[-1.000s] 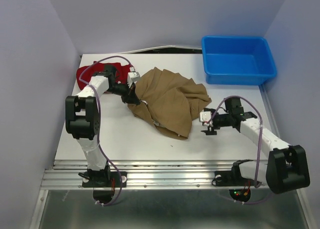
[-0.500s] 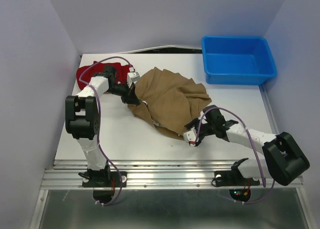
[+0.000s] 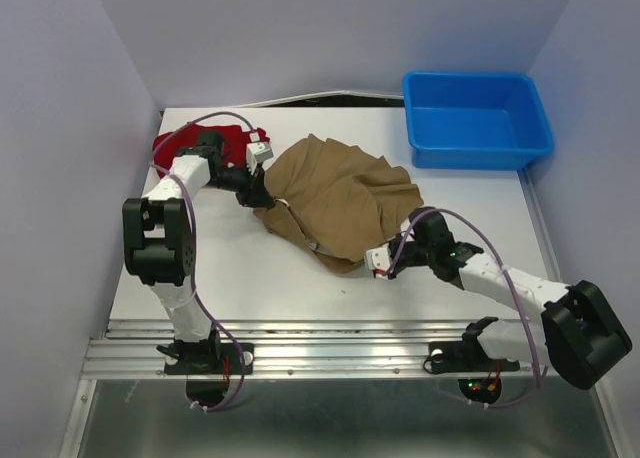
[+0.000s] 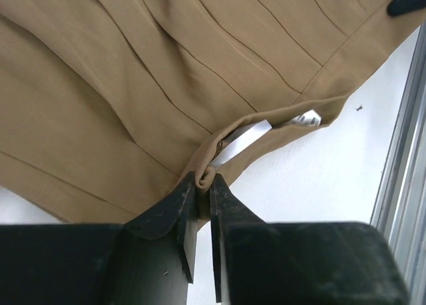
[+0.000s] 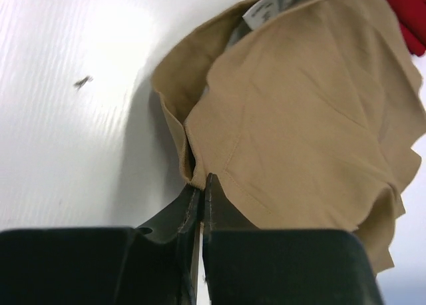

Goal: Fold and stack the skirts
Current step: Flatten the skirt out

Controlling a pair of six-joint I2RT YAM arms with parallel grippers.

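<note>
The tan skirt (image 3: 340, 198) lies crumpled in the middle of the white table, its pleats clear in the left wrist view (image 4: 133, 85). Behind the left arm, the red skirt (image 3: 175, 143) sits bunched at the far left corner; a bit of it also shows in the right wrist view (image 5: 406, 12). My left gripper (image 3: 258, 193) pinches the tan skirt's waistband at its left edge, the rolled band caught between the tips (image 4: 203, 182). My right gripper (image 3: 372, 260) is at the right end of the skirt's waistband, jaws shut on the cloth edge (image 5: 202, 180).
A blue bin (image 3: 470, 156) stands at the far right corner. A white label (image 4: 306, 118) pokes out of the tan skirt's waistband. Bare table (image 3: 250, 268) lies in front of the skirt, ending at the metal rail near the arm bases.
My right arm swung left and down from beside the skirt to its waistband, and its jaws went from open to shut. The left arm shifted slightly, still on the waistband.
</note>
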